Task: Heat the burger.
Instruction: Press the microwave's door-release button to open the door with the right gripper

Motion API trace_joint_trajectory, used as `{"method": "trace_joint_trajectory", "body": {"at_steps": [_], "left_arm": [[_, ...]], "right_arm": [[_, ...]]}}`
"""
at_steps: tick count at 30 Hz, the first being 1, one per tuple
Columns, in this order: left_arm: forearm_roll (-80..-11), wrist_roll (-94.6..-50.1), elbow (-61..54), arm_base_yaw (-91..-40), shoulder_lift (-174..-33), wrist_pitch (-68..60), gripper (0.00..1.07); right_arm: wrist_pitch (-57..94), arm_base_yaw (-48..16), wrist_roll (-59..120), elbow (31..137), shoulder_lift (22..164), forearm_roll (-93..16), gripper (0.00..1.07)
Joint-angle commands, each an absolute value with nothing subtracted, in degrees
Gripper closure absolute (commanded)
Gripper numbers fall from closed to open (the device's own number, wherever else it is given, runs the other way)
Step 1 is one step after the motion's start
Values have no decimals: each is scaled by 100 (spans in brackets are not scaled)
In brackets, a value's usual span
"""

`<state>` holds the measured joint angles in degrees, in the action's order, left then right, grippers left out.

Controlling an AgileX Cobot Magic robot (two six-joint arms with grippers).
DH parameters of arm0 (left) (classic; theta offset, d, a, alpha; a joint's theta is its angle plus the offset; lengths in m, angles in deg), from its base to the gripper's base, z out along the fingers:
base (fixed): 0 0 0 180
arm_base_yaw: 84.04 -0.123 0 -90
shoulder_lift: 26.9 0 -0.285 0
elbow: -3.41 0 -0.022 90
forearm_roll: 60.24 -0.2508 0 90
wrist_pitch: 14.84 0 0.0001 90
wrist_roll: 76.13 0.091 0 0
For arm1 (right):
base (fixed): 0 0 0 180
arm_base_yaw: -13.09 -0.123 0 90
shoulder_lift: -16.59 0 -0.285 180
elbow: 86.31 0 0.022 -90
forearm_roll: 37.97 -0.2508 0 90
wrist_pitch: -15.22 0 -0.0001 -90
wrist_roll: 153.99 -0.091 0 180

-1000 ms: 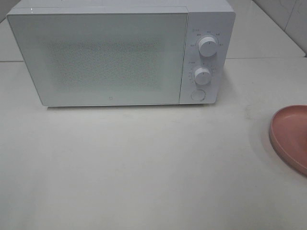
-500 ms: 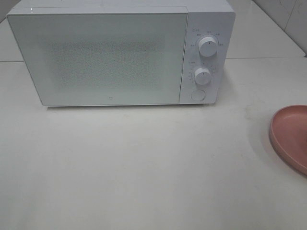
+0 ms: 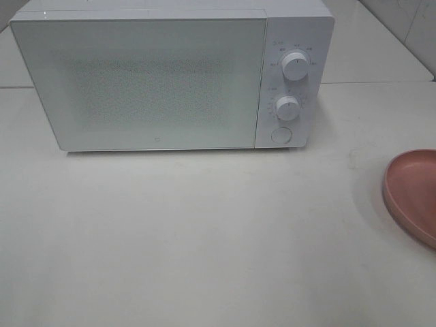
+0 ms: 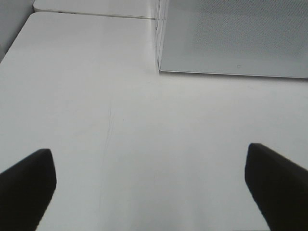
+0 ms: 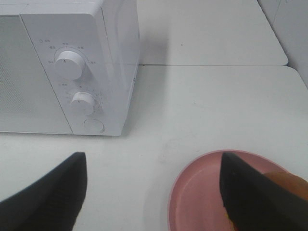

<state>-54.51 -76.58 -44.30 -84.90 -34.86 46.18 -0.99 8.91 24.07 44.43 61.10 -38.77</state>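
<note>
The microwave (image 3: 150, 82) stands behind, the burger (image 5: 293, 183) on the plate (image 3: 409, 184) front right.

Soft, even light is falling from above and is washing the white desk (image 3: 204, 238) and the microwave (image 3: 136, 82) into low contrast. The microwave is casting a faint shadow along its base. The plate (image 3: 415, 191) at the desk's right edge is throwing a soft shadow toward the desk's middle. The microwave door's mesh is showing grainy speckle. In the wrist views the dark fingers (image 4: 26, 187) are appearing blurred and featureless.

A shut white microwave (image 3: 170, 78) stands on the pale table (image 3: 204, 238), a pink plate (image 3: 414, 194) well apart.
</note>
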Motion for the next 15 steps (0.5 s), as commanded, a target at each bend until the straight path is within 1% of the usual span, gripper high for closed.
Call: {"method": "trace_joint_trajectory", "body": {"at_steps": [1, 12, 13, 15], "left_arm": [[-5416, -7699, -4430, -8496, -3463, 4630, 7], [-5416, -7699, -4430, -8496, -3463, 4630, 7], [-5416, -7699, -4430, -8496, -3463, 4630, 7], [-5416, -7699, -4430, -8496, -3463, 4630, 7]], "right_arm": [[468, 902, 2395, 4420, 6459, -3848, 31], [1958, 896, 2309, 4403, 7542, -3848, 31], [2428, 885, 2309, 4306, 7708, -3854, 31], [2663, 885, 2309, 4248, 7777, -3854, 31]]}}
